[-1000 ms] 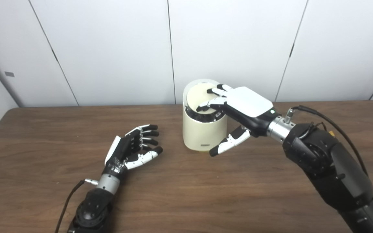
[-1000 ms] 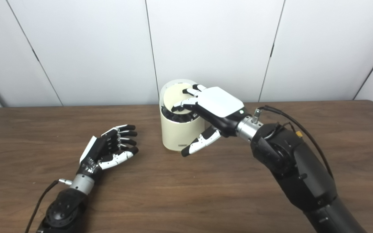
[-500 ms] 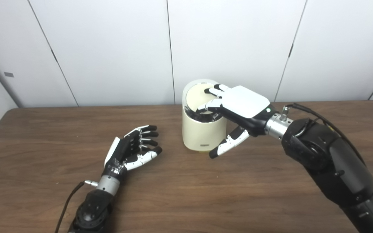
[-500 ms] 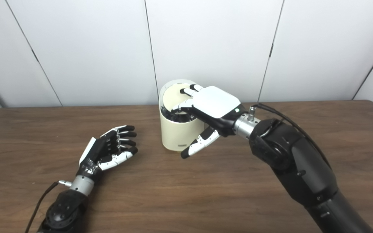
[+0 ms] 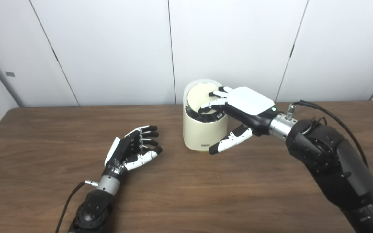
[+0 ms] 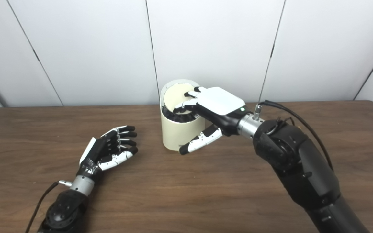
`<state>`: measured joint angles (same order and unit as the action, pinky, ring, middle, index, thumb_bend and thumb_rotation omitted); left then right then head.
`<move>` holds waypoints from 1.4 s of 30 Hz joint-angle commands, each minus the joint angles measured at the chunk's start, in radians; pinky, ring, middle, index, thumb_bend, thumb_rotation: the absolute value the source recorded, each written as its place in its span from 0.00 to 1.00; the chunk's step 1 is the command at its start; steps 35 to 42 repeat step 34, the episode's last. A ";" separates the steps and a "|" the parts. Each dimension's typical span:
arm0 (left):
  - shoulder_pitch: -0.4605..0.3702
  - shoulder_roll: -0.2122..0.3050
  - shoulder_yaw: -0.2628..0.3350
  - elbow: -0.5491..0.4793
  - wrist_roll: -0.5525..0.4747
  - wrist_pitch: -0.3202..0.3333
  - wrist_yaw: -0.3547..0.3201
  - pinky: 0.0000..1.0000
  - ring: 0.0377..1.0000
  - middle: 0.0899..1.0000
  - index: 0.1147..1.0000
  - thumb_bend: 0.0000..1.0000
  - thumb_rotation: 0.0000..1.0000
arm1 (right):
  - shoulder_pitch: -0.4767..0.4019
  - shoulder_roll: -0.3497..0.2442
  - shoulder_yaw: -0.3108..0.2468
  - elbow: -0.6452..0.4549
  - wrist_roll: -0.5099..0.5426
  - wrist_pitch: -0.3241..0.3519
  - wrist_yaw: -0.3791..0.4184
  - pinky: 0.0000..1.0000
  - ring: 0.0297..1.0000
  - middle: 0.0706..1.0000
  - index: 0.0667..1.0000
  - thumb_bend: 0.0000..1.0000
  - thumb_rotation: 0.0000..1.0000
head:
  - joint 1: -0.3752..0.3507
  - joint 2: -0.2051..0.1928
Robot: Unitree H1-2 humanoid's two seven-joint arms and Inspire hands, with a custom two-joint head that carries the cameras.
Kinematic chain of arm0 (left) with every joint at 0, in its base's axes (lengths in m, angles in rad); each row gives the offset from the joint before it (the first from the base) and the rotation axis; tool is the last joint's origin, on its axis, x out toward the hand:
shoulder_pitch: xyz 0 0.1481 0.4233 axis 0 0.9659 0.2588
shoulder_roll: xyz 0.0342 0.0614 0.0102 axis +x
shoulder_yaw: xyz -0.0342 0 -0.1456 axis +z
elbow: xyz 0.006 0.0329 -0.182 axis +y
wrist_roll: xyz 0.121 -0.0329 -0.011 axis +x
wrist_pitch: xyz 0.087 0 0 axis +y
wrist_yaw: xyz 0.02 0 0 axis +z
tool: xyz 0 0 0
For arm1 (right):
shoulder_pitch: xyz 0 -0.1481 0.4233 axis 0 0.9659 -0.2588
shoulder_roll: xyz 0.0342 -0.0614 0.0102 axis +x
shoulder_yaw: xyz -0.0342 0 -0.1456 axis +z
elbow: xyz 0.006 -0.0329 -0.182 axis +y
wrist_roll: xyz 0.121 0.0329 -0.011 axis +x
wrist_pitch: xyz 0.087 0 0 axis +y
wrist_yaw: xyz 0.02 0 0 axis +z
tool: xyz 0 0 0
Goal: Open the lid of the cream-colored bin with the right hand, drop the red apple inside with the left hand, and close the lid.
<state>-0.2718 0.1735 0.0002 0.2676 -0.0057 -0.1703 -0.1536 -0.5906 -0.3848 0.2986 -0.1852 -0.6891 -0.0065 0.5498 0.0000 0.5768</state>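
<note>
The cream-colored bin (image 5: 199, 134) stands at the middle back of the table. Its round lid (image 5: 198, 95) is tilted, and a dark gap shows under its front edge. My right hand (image 5: 243, 105) reaches over the bin from the right. Its fingers (image 5: 217, 94) rest on the lid's right part, spread and holding nothing. Its thumb (image 5: 228, 143) hangs in front of the bin. My left hand (image 5: 131, 150) is held left of the bin, palm facing the bin, open and empty. No red apple is in view.
The brown wooden table (image 5: 206, 194) runs across the whole view. White wall panels (image 5: 108, 48) stand close behind the bin. A cable (image 5: 68, 200) trails from my left wrist towards the front edge.
The lid has tipped down from a steeper, more open angle, with my right hand's fingers following it. The left hand has not moved.
</note>
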 commanded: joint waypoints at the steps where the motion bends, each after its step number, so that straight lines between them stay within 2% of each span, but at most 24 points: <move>1: -0.016 0.012 0.005 -0.024 -0.004 -0.017 0.001 0.51 0.63 0.71 0.75 0.65 0.19 | -0.031 0.009 -0.041 -0.044 0.048 0.020 -0.029 1.00 0.97 0.79 0.81 0.76 0.75 | 0.000 0.000; 3: -0.017 0.014 0.005 -0.022 -0.005 -0.018 -0.002 0.52 0.63 0.71 0.75 0.65 0.18 | -0.032 0.017 -0.067 -0.063 0.077 0.041 -0.032 0.99 0.99 0.81 0.82 0.74 0.78 | 0.000 0.000; 5: -0.018 0.013 0.005 -0.020 0.000 -0.019 0.002 0.52 0.63 0.71 0.75 0.64 0.18 | -0.033 0.017 -0.083 -0.078 0.090 0.048 -0.036 0.93 1.00 0.84 0.85 0.73 0.80 | -0.001 -0.001; 10: -0.017 0.011 0.005 -0.028 -0.003 -0.008 0.001 0.53 0.64 0.72 0.75 0.64 0.18 | -0.018 0.024 -0.121 -0.092 0.132 0.058 -0.059 0.89 1.00 0.91 0.91 0.70 0.72 | 0.000 -0.001; 13: -0.016 0.010 0.004 -0.032 -0.005 -0.009 -0.001 0.53 0.64 0.72 0.75 0.63 0.16 | 0.005 0.025 -0.139 -0.088 0.147 0.037 -0.102 0.87 0.99 0.90 0.91 0.72 0.70 | 0.002 0.000; 18: -0.016 0.010 0.004 -0.038 -0.002 -0.005 0.001 0.53 0.64 0.71 0.75 0.64 0.17 | 0.056 0.033 -0.166 -0.075 0.176 0.019 -0.167 0.79 0.96 0.92 0.91 0.72 0.53 | 0.002 0.000; 19: -0.016 0.011 0.004 -0.036 -0.002 -0.008 0.000 0.53 0.64 0.71 0.74 0.65 0.17 | 0.071 0.040 -0.175 -0.068 0.193 0.015 -0.182 0.74 0.91 0.91 0.90 0.72 0.42 | 0.000 -0.002; 22: -0.019 0.013 0.004 -0.023 -0.011 -0.025 -0.008 0.53 0.64 0.71 0.74 0.65 0.17 | 0.113 0.062 -0.197 -0.048 0.221 0.037 -0.218 0.70 0.84 0.89 0.90 0.72 0.31 | 0.000 -0.005; 24: -0.020 0.014 0.003 -0.018 -0.013 -0.030 -0.012 0.53 0.64 0.71 0.74 0.65 0.19 | 0.137 0.076 -0.211 -0.032 0.240 0.050 -0.240 0.69 0.83 0.88 0.89 0.73 0.31 | 0.001 -0.008; 29: -0.020 0.016 0.002 -0.018 -0.008 -0.032 -0.012 0.54 0.63 0.71 0.74 0.68 0.22 | 0.177 0.106 -0.256 0.034 0.337 0.003 -0.296 0.73 0.83 0.87 0.88 0.78 0.32 | 0.003 -0.008; 33: -0.018 0.019 0.001 -0.026 -0.006 -0.035 -0.015 0.53 0.64 0.71 0.75 0.67 0.20 | 0.213 0.119 -0.283 0.076 0.406 -0.041 -0.336 0.68 0.81 0.85 0.88 0.75 0.30 | 0.003 -0.008; 42: -0.017 0.019 0.001 -0.030 -0.005 -0.035 -0.015 0.53 0.64 0.71 0.75 0.67 0.20 | 0.222 0.120 -0.287 0.080 0.415 -0.042 -0.341 0.67 0.80 0.85 0.88 0.75 0.30 | 0.002 -0.008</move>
